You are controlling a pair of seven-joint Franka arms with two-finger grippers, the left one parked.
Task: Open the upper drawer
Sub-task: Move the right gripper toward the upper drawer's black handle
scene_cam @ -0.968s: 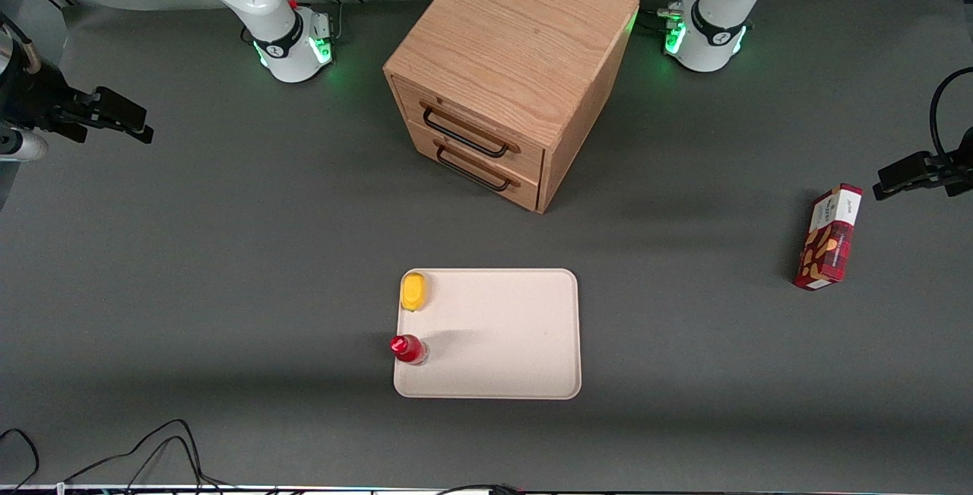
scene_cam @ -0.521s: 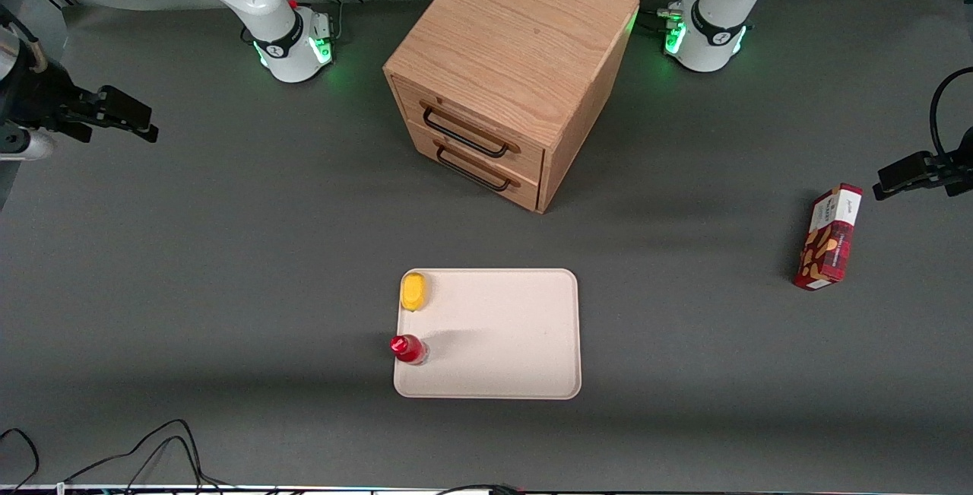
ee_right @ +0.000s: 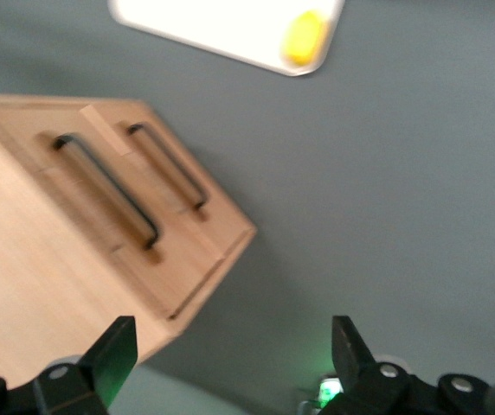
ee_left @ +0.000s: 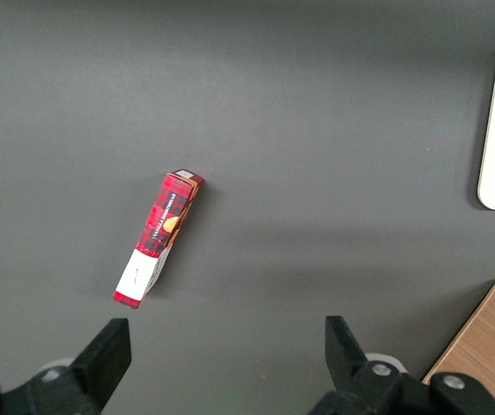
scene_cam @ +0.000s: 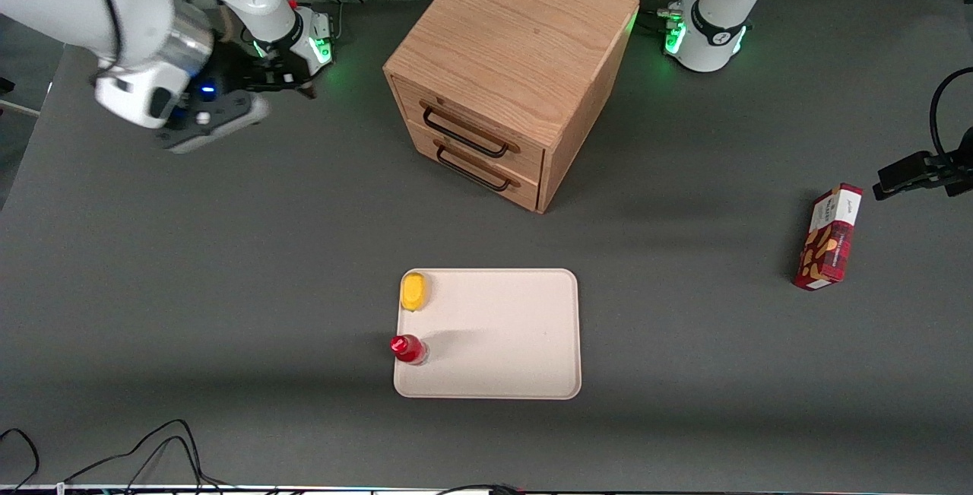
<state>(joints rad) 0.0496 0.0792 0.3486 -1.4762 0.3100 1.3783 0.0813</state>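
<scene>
The oak cabinet (scene_cam: 517, 39) stands at the middle of the table, farther from the camera than the tray. Its upper drawer (scene_cam: 475, 116) is shut flush, with a thin black bar handle (scene_cam: 464, 132) across the light wood front. The lower drawer (scene_cam: 486, 179) beneath it is shut too. My right gripper (scene_cam: 293, 83) hovers well off toward the working arm's end, close to that arm's base, apart from the cabinet. The right wrist view shows the upper drawer (ee_right: 92, 212), its handle (ee_right: 105, 190), and the gripper (ee_right: 230, 337) open with only table between its fingers.
A beige tray (scene_cam: 517, 343) lies nearer the camera, with a yellow object (scene_cam: 413, 291) in one corner and a red-capped bottle (scene_cam: 408, 348) at its edge. A red box (scene_cam: 828, 238) lies toward the parked arm's end. Cables (scene_cam: 152, 449) trail along the front edge.
The right arm has swung in from the table's end toward the cabinet, and its gripper now hangs near the arm's base. Cabinet, drawers and tray have not moved.
</scene>
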